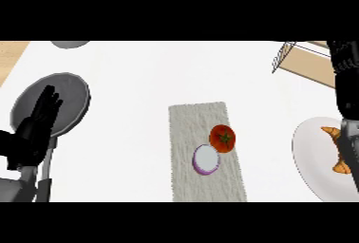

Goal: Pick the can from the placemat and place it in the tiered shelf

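Head view is showing the can [205, 159] standing on the placemat [202, 118], well right of the left hand [38, 121], which is resting spread since it seems unneeded, and well left of the right hand [345, 85], whose state I cannot tell

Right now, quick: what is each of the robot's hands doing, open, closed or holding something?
Left hand: open, holding nothing, resting at the view's left.
Right hand: cannot be told; it is half cut off at the right edge.
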`<act>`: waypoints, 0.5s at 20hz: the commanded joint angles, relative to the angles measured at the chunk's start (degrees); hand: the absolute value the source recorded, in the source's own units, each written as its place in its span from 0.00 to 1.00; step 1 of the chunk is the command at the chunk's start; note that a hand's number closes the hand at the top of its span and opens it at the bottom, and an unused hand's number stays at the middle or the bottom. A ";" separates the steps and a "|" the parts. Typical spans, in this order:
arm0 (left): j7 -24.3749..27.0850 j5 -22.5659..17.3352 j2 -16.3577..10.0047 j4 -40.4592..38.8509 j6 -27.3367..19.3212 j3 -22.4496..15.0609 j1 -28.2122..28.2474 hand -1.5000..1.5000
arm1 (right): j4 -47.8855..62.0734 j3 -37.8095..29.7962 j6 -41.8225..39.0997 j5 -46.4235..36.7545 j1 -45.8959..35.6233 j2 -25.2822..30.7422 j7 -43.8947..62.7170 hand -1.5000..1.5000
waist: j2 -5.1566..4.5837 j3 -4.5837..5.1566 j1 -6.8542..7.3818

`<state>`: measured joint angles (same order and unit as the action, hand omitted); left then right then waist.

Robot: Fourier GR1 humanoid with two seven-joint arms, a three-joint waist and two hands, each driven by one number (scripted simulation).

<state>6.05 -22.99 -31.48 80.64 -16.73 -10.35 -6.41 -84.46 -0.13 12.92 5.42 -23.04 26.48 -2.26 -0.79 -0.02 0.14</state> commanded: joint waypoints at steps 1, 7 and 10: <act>-3.27 1.87 0.24 -1.02 1.44 0.44 -1.18 0.50 | 1.04 3.80 -0.22 -2.73 -0.56 -4.72 -0.78 1.00 | 0.75 0.01 0.08; -5.32 -0.15 -1.65 -3.79 2.54 -0.55 3.25 0.50 | 3.05 16.84 9.78 -21.63 1.66 -3.58 10.53 1.00 | 0.83 1.44 -1.29; -6.59 -1.05 -1.24 -1.81 3.16 -1.16 5.00 0.50 | 0.19 22.10 25.53 -31.47 5.17 -14.78 12.00 1.00 | 1.88 0.35 -0.42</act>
<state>1.05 -23.36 -32.96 77.91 -14.06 -10.80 -3.30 -85.12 17.26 26.54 -13.62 -21.48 15.13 6.35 0.38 0.46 0.14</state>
